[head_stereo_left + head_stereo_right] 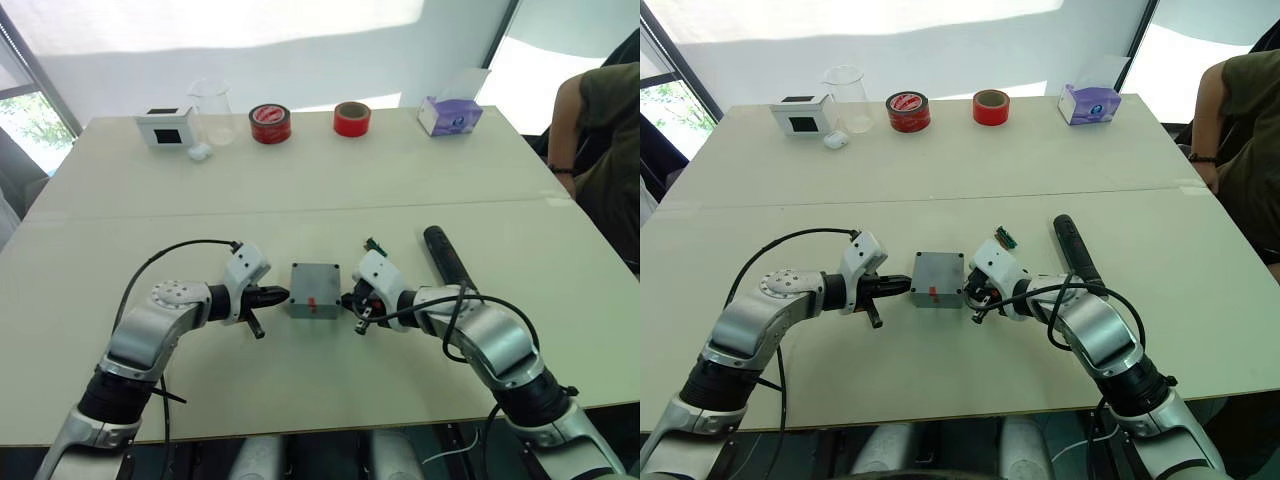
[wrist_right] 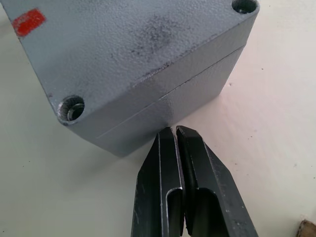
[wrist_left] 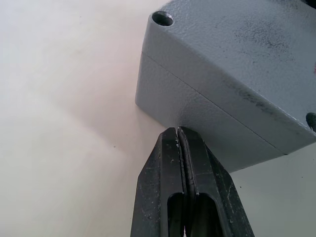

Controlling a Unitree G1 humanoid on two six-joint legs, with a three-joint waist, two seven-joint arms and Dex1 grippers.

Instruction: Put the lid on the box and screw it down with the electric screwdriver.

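The grey box (image 1: 305, 308) sits mid-table with a small red mark on its near wall. The lid (image 1: 316, 278) lies on top of it; a thin seam runs between the two in both wrist views, and the corner screw holes are open. My left gripper (image 1: 283, 294) is shut, its tip against the box's left wall (image 3: 197, 118). My right gripper (image 1: 347, 299) is also shut, its tip at the right wall (image 2: 197, 94). Neither holds anything. The electric screwdriver (image 1: 447, 258), a long black cylinder, lies on the table behind my right forearm.
A small green part (image 1: 375, 244) lies just behind the right gripper. Along the far edge stand a white box with a black face (image 1: 164, 126), a clear beaker (image 1: 212, 112), two red tape rolls (image 1: 270, 123), and a tissue box (image 1: 450, 114). A person (image 1: 600, 130) sits at the right.
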